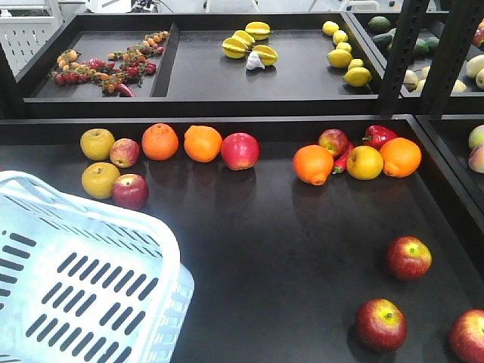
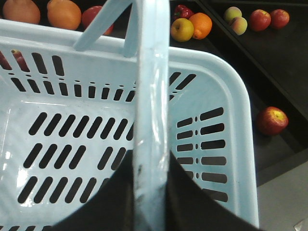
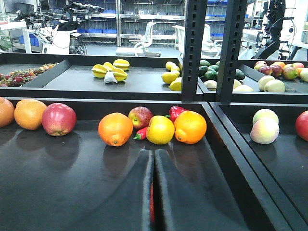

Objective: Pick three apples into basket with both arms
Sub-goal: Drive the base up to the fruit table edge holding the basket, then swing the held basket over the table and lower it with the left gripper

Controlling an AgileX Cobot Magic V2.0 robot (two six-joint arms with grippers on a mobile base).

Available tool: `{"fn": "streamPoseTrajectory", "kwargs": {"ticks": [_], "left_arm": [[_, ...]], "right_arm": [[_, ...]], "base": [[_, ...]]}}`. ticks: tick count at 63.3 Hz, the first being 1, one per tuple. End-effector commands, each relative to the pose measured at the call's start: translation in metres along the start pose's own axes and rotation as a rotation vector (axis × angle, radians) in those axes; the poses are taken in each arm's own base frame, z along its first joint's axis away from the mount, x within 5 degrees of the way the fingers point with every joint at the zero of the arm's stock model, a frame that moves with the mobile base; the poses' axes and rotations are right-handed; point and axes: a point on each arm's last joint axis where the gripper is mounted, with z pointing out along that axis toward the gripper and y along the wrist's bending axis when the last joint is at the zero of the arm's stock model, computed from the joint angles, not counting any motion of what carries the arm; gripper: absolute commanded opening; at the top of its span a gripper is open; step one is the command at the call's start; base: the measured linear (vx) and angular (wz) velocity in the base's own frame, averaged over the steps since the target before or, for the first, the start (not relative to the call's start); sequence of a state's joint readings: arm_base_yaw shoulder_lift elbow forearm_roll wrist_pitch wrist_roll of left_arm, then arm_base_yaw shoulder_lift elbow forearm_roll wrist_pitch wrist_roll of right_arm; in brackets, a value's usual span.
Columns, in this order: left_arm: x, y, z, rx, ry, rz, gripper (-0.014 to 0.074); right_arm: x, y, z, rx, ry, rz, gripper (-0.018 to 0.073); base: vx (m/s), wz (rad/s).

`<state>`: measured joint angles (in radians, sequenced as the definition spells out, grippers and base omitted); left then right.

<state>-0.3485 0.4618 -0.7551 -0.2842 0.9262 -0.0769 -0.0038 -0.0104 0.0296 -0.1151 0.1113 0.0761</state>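
Left gripper (image 2: 150,166) clamps slotted plastic basket's (image 1: 45,190) smooth hoop handle; right gripper (image 3: 154,156) narrow, fingers almost touching; three glossy round apples (image 1: 409,258) near right.

Nothing legible anywhere — no text, label, brand or number, even on the basket (image 1: 76,227).

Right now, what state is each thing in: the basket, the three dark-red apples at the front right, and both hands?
basket: empty, its handle raised.
left hand: shut on the handle.
right hand: shut, low over the tray.
apples: loose on the tray, outside the basket.
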Motion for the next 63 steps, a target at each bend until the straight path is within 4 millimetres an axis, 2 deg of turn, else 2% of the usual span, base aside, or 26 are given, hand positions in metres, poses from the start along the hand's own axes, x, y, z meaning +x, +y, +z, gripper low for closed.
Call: {"fn": "streamPoseTrajectory", "kwargs": {"ticks": [1, 63], "left_arm": [[-0.0152, -0.0049, -0.0048, 0.03, -0.112, -0.015, -0.0007], [-0.0174, -0.0051, -0.0051, 0.032, -0.136, -0.015, -0.0008]], "right_arm": [[-0.0025, 0.0003, -0.0004, 0.0, -0.068, -0.014, -0.0005], [-0.0025, 0.0003, -0.0004, 0.0, -0.068, -0.014, -0.0005]], "base": [[0.0, 0.0], [0.0, 0.0]]}}
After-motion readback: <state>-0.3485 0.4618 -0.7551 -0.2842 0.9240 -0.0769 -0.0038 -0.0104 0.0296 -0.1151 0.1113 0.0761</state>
